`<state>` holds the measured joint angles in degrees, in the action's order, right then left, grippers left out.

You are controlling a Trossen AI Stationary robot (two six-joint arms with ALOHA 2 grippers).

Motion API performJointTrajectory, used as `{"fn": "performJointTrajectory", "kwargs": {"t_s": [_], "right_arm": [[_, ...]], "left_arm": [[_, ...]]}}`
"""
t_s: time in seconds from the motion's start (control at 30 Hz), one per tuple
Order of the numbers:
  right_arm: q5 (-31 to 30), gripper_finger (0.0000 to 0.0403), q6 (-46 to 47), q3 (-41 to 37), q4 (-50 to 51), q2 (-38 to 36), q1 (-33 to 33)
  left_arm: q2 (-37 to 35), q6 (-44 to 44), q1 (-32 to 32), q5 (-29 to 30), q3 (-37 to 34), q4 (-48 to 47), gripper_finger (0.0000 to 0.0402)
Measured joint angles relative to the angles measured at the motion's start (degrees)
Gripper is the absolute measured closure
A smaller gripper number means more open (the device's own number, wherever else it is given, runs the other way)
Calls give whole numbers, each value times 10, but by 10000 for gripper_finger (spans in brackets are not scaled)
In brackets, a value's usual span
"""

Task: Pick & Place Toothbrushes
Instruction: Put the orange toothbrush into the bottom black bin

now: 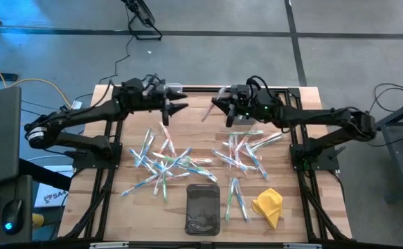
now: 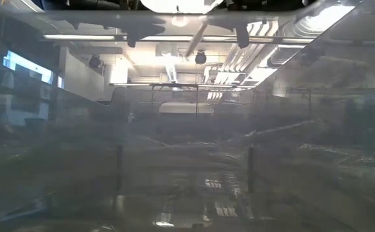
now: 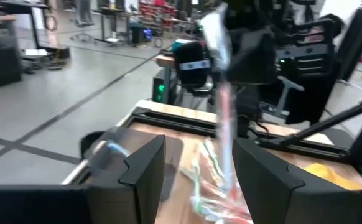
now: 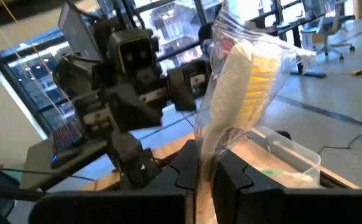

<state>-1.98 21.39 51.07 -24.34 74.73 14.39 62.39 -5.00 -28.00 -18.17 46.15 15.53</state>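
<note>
High view has both my arms reaching toward the far edge of the light wooden slatted table. My right gripper is clamped on one wrapped white toothbrush with a yellow head, its clear wrapper pinched between my dark fingers and standing up past them. My left gripper faces it with the fingers spread apart and nothing between them; a small clear plastic bin sits just beyond it. Nearer than both grippers, the other thin white toothbrushes with green, blue and pink-red accents lie scattered in two loose heaps on the table. Nearer still lie a dark rectangular tray and a crumpled yellow cloth, well apart from my grippers.
</note>
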Motion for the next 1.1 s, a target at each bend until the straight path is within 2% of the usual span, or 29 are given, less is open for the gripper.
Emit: {"fn": "performJointTrajectory", "kwargs": {"t_s": [0.23, 0.4, 0.7, 0.87, 1.1], "right_arm": [[7, 390, -1, 0, 48, -6, 0], [10, 390, -16, 0, 70, -6, 6], [85, 390, 19, 0, 70, -6, 41], [127, 390, 41, 0, 70, -6, 33], [120, 391, 46, 0, 68, -6, 6]], "left_arm": [[-12, -9, -25, -1, 0, -20, 220], [-12, -33, -24, 39, 0, -24, 220], [-12, -58, -24, 48, 0, -25, 220], [-12, -58, -24, 48, 0, -24, 220], [-12, -58, -24, 49, 0, -24, 220]]}}
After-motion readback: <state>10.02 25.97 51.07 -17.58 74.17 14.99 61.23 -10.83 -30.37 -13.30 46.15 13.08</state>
